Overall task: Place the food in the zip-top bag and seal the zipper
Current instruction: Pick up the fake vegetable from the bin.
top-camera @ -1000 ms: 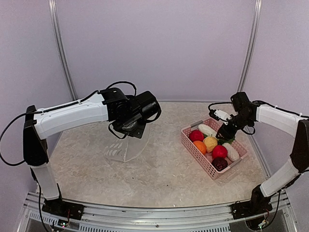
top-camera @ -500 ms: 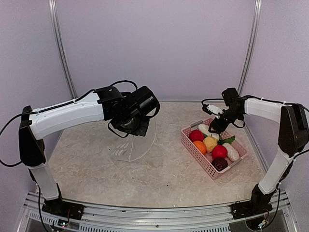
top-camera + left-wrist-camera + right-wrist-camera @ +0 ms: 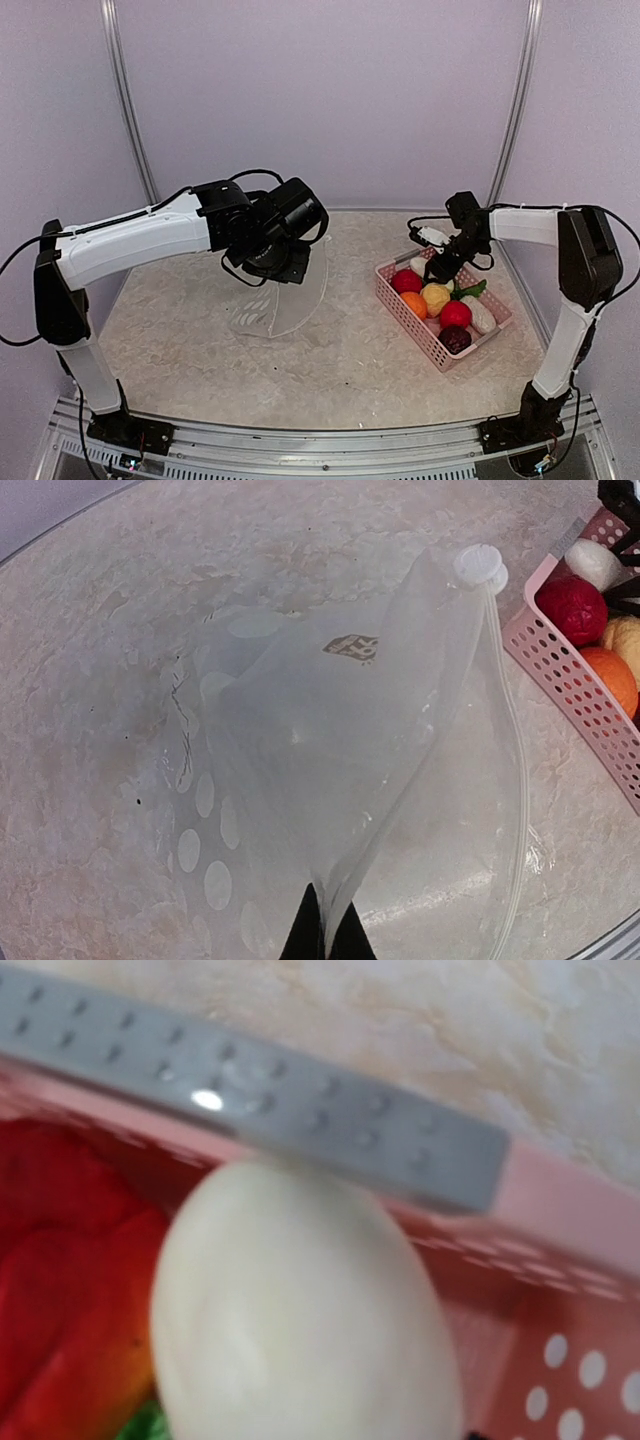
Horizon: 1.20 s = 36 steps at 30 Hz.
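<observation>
The left hand [image 3: 325,932] is pinching one edge of the zip-top bag [image 3: 330,750], its fingertips pressed together on the plastic, and is holding the bag up so that it is hanging open and slack, with its lower end trailing on the counter [image 3: 340,370]. The zipper [image 3: 519,780] is running down the side of the bag that is facing the pink basket [image 3: 405,308], with a round white tab [image 3: 478,566] sitting at its far end. All the food is lying in the basket, well apart from the bag: two red balls [image 3: 406,281], a yellow one [image 3: 436,296], an orange one [image 3: 414,303], a dark purple one [image 3: 455,339], a green leaf [image 3: 470,290] and two white oblong pieces [image 3: 479,314]. The right hand [image 3: 441,268] is hovering low over the basket's far corner, right above the white piece [image 3: 300,1310] that is lying just under a grey strip [image 3: 260,1100] on the rim. Its fingers are spread, and it may be touching that piece.
</observation>
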{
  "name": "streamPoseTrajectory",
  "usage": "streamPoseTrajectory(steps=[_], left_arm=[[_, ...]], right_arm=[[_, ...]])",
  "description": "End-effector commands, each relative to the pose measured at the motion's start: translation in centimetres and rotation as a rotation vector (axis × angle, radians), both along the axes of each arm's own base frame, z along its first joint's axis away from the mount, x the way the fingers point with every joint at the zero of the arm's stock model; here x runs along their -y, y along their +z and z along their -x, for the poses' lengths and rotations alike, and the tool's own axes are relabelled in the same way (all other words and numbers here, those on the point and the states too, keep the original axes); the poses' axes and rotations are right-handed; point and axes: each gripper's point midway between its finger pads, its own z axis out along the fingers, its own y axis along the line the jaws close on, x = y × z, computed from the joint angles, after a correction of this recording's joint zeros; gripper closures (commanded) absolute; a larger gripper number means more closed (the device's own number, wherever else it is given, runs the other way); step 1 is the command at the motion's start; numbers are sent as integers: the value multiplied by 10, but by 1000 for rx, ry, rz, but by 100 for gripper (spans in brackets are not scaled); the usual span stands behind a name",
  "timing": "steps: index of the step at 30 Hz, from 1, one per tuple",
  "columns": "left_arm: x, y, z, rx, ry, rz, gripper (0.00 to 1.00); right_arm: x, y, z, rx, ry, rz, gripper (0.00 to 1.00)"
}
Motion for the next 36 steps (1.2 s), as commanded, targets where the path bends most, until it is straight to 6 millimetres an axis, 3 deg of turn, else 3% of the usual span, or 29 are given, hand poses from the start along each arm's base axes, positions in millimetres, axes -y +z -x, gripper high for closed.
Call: streamPoseTrajectory(steps=[1, 6, 10, 18, 27, 30, 36], left_arm=[[-1, 12, -1, 13, 11, 57, 100], [5, 15, -3, 20, -1, 78, 100], [12, 21, -6, 23, -8, 103, 100], [31, 38, -15, 32, -18, 226, 100], [56, 67, -21, 35, -39, 373, 100], [65, 70, -23, 25, -33, 419, 100], [84, 81, -25, 8, -41, 517, 100]], right_arm=[[-4, 4, -8, 24, -14, 6, 50], [-1, 40, -8, 107, -31, -7, 63], [-5, 90, 1, 190, -30, -80, 66], [-59, 213, 51, 280, 148, -482, 69], [-109, 333, 109, 334, 412, -874, 71], [-123, 362, 130, 358, 504, -972, 73], [-153, 383, 148, 217, 623, -1140, 74]])
